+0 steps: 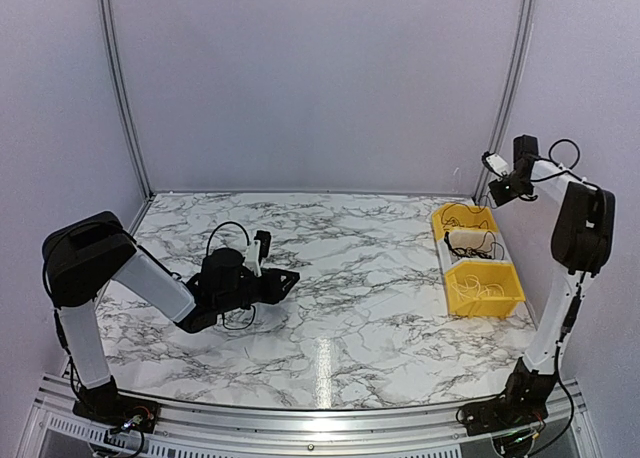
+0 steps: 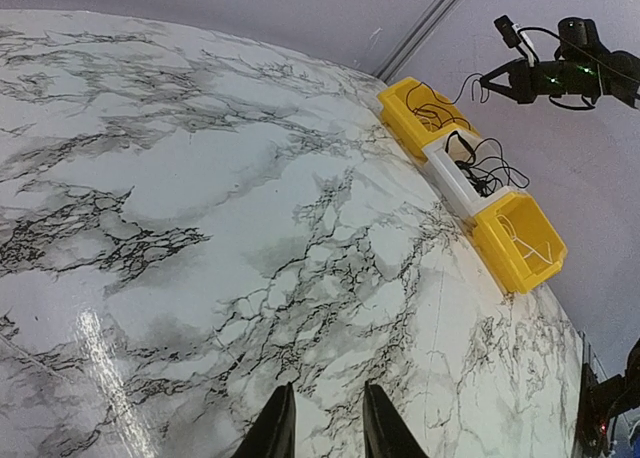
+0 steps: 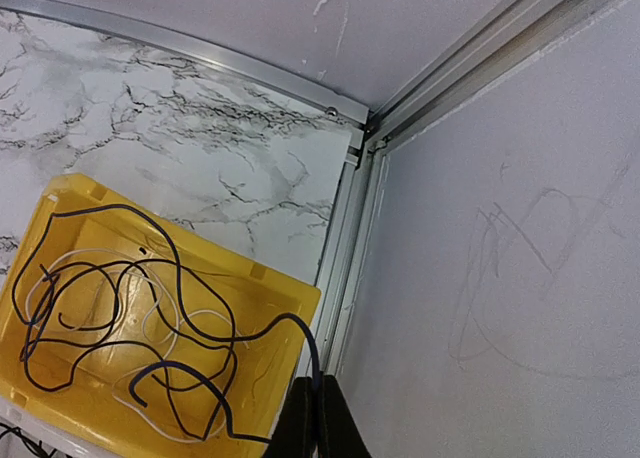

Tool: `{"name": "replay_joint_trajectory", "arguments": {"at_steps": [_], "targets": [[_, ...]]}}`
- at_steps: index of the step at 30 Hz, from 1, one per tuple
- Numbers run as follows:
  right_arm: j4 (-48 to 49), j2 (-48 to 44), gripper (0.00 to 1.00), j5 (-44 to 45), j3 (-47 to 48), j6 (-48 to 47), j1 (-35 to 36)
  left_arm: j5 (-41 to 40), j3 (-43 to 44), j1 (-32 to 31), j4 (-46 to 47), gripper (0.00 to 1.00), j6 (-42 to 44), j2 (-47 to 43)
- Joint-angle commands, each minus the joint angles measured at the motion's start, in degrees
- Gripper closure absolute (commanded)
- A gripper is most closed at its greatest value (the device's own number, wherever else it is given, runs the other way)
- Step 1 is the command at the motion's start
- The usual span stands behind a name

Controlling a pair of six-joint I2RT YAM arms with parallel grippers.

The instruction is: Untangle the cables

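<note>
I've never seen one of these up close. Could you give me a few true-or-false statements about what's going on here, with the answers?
1. The right gripper is pinching a black cable. True.
2. The left gripper holds a cable too. False: its fingers stand apart with nothing between them, above bare table.
3. A white bin sits between two yellow bins. True.
4. The bins stand along the table's left edge. False: they stand along its right edge.
5. The far yellow bin holds only black cables. False: pale cables lie in it as well.
</note>
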Motion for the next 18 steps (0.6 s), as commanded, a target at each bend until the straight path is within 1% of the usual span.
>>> {"name": "replay_joint_trajectory", "arguments": {"at_steps": [1, 13, 17, 18], "targets": [[1.24, -0.48, 1.00, 2.01, 2.49, 1.22, -0.29, 0.39, -0.09, 0.01, 1.39, 0.76, -0.23, -0.06], [-3.49, 4.09, 1.00, 2.63, 3.47, 0.11, 1.74, 0.79, -0.18, -0.03, 1.40, 0.75, -0.61, 0.29], [-4.68, 4.88, 0.93, 2.77, 3.87, 0.17, 2.55, 0.76, -0.24, -0.03, 1.35, 0.75, -0.93, 0.30], [-4.86, 4.89, 0.90, 3.19, 3.90, 0.15, 2.64, 0.68, -0.31, -0.04, 1.32, 0.75, -0.92, 0.22]]}}
